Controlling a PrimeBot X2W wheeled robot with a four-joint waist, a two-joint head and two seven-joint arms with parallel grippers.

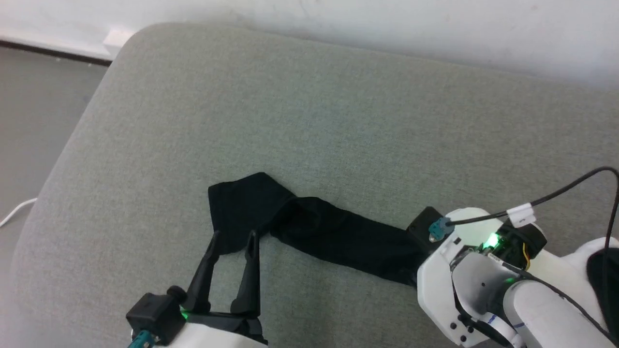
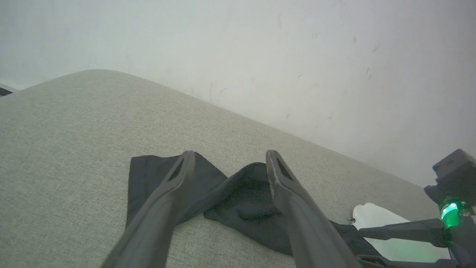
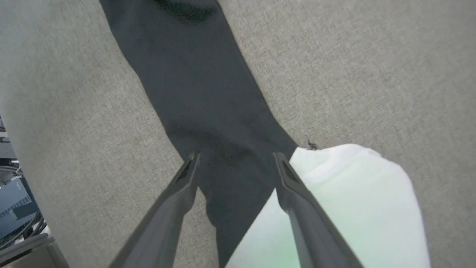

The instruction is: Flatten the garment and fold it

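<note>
The garment lies on a grey cushion (image 1: 309, 121). Its long black sleeve (image 1: 314, 227) stretches from the middle toward the lower right, its end folded over near my left gripper. In the right wrist view the sleeve (image 3: 208, 96) meets the white body (image 3: 349, 193). My right gripper (image 3: 236, 158) stands open just above that junction, fingers astride the sleeve with nothing pinched. In the head view its wrist housing (image 1: 464, 270) hides the fingers. My left gripper (image 1: 233, 238) is open at the sleeve's folded end, holding nothing; its wrist view looks past its fingertips (image 2: 187, 156) at the black cloth (image 2: 245, 197).
The cushion's rounded left edge (image 1: 63, 159) drops to a grey floor with a white cable (image 1: 17, 210). A white wall (image 1: 387, 24) runs behind the cushion. A black cable (image 1: 566, 188) loops over my right wrist.
</note>
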